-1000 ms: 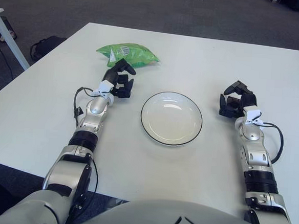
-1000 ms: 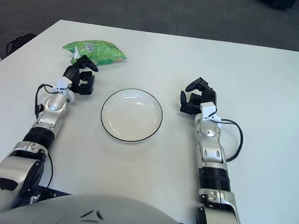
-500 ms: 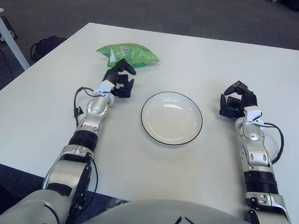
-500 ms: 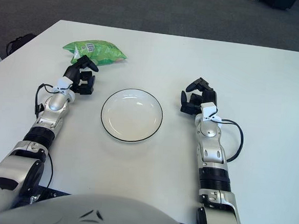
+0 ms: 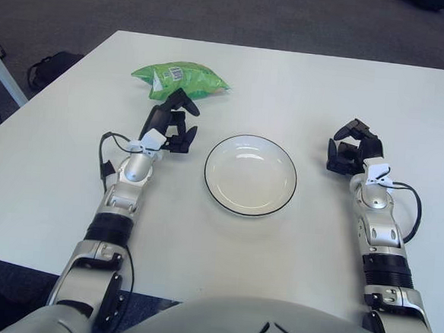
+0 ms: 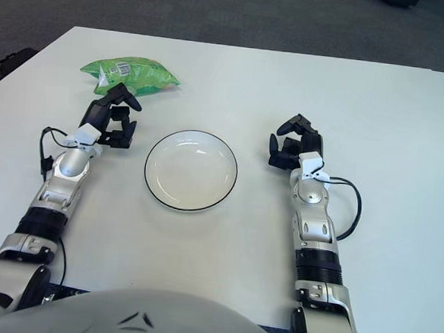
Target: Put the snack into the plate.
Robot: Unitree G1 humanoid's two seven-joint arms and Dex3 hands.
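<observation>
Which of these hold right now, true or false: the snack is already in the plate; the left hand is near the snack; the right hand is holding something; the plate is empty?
1. The green snack bag lies in the plate. False: it lies on the table, beyond the plate on the left.
2. The left hand is just in front of the snack bag. True.
3. The right hand holds something. False: it holds nothing, right of the plate.
4. The plate is empty. True.
</observation>
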